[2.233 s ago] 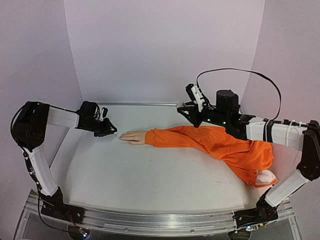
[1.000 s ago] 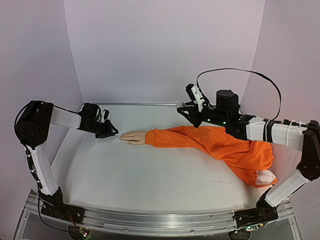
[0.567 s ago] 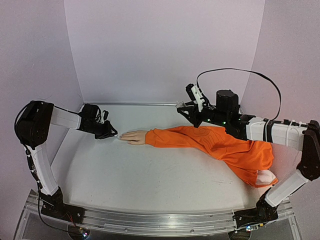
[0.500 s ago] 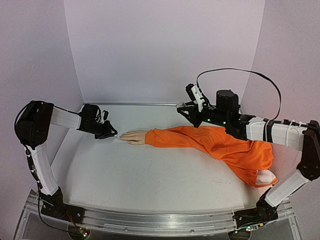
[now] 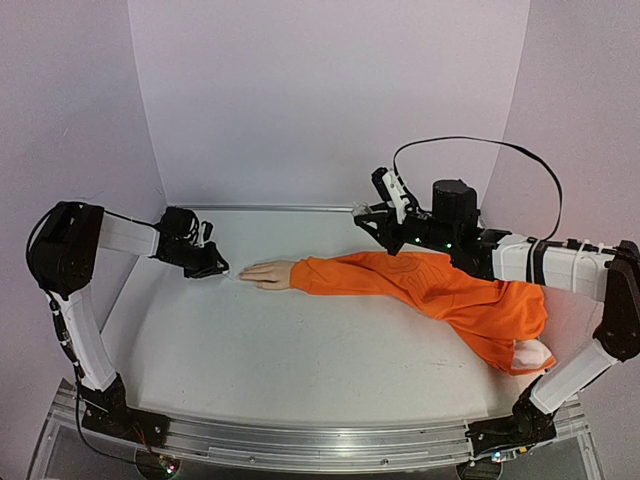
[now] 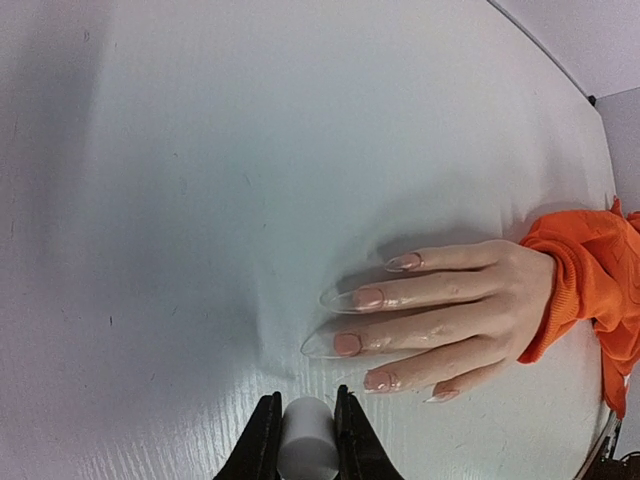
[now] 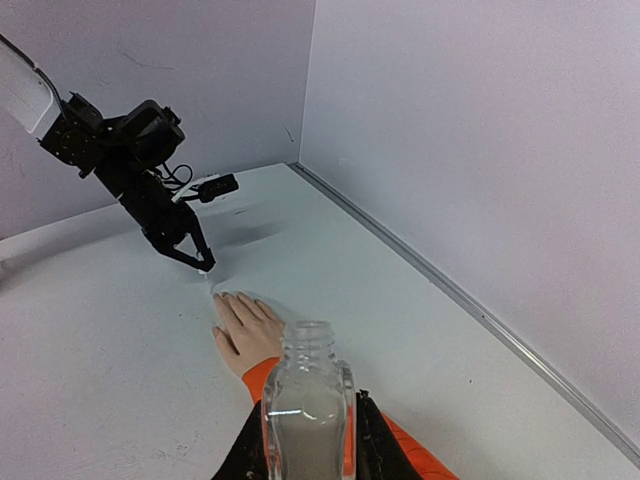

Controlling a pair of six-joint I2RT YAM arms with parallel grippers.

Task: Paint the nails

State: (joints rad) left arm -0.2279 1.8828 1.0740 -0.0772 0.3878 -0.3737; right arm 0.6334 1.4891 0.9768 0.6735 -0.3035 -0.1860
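Observation:
The pale mannequin hand (image 5: 268, 273) lies flat on the table, sticking out of the orange sleeve (image 5: 420, 285), fingers pointing left. In the left wrist view its long nails (image 6: 347, 343) show pink patches near the base. My left gripper (image 5: 212, 268) is shut on a small white cylindrical cap (image 6: 306, 440), just left of the fingertips and apart from them. My right gripper (image 5: 372, 217) is shut on a small clear open bottle (image 7: 307, 412) with pale liquid, held above the sleeve behind the hand.
The white table (image 5: 300, 340) is closed in by lilac walls on three sides, with a metal strip (image 5: 270, 208) along the back edge. The sleeve's bulky end (image 5: 520, 340) lies at the right, near my right arm's base.
My left gripper has drawn back a little to the left, away from the fingertips. The right arm and the bottle have not moved.

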